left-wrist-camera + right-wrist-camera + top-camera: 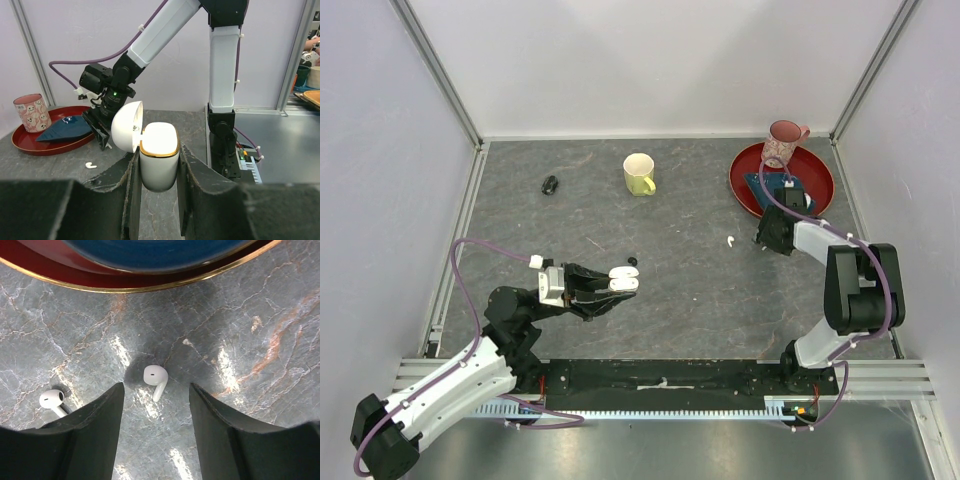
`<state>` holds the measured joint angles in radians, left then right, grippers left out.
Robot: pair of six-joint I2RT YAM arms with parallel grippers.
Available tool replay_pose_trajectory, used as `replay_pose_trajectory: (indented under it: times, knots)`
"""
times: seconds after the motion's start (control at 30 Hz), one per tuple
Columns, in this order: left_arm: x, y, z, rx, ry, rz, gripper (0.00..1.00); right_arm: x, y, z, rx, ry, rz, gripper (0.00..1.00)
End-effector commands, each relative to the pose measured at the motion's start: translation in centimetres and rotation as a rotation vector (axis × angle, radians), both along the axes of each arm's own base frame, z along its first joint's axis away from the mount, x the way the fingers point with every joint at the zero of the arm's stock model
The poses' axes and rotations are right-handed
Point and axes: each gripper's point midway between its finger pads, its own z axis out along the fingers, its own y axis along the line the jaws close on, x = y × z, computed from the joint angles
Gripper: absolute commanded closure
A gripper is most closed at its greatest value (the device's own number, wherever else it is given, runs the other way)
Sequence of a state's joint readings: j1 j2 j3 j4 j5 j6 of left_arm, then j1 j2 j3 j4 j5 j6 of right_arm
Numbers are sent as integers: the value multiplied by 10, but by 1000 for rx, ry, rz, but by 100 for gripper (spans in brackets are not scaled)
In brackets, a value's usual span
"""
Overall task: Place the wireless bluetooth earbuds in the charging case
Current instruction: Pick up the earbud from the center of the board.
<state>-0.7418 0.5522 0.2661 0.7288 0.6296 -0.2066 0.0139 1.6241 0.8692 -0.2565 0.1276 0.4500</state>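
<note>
My left gripper is shut on a white charging case with a gold rim and holds it above the table, its lid swung open. My right gripper is open and points down at the table just in front of the red tray. One white earbud lies between its fingertips, untouched. A second white earbud lies to the left, partly behind the left finger. In the top view one white earbud shows beside the right gripper. A tiny black bud lies by the case.
A red tray at the back right holds a pink cup and a blue plate. A yellow mug stands at the back middle. A small black oval object lies at the back left. Walls enclose three sides.
</note>
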Motion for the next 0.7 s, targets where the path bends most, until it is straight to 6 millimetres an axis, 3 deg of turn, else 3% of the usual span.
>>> replay_pose_trajectory:
  times: [0.0, 0.67]
  knots:
    - [1, 2, 13, -37, -43, 16, 98, 14, -3, 8, -38, -25, -21, 39]
    - [3, 2, 10, -35, -37, 24, 98, 13, -4, -2, -83, 14, -24, 50]
